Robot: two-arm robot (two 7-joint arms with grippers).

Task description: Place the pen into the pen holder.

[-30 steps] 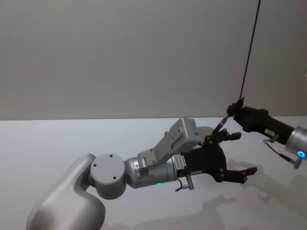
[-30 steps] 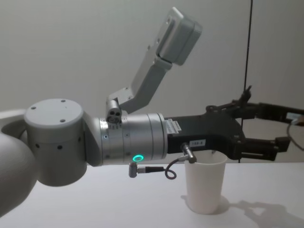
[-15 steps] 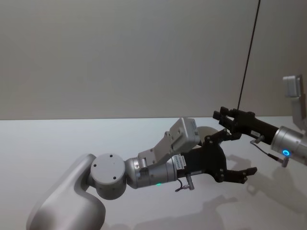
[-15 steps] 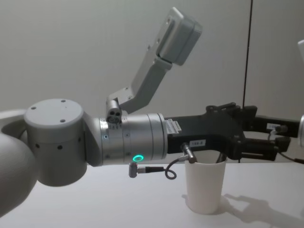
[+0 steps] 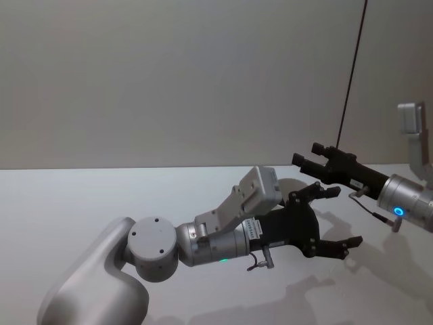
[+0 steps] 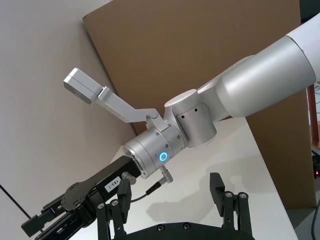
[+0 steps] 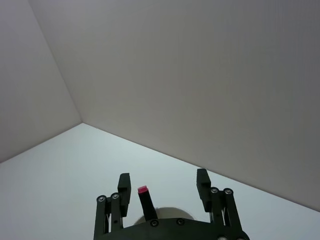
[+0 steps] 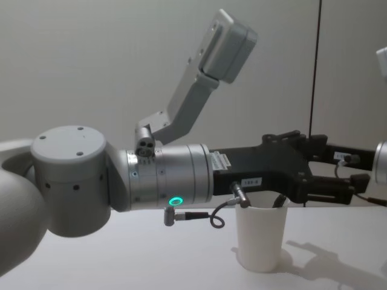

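The pen leans inside the white cup, tip over the rim. The left gripper hangs spread and empty just above; the right gripper, also released, sits farther right

Left arm: extends from the 7 o'clock corner of the head view toward 3 o'clock, forearm roughly level, a green ring lit at the wrist and the wrist camera raised on a grey bracket toward 1 o'clock. The left gripper faces 3 o'clock with its black fingers spread wide apart and nothing between them.

Right arm: enters the head view at 3 o'clock, a blue ring lit at the wrist, pointing toward 10 o'clock. The right gripper sits just beyond the left gripper, fingers parted.
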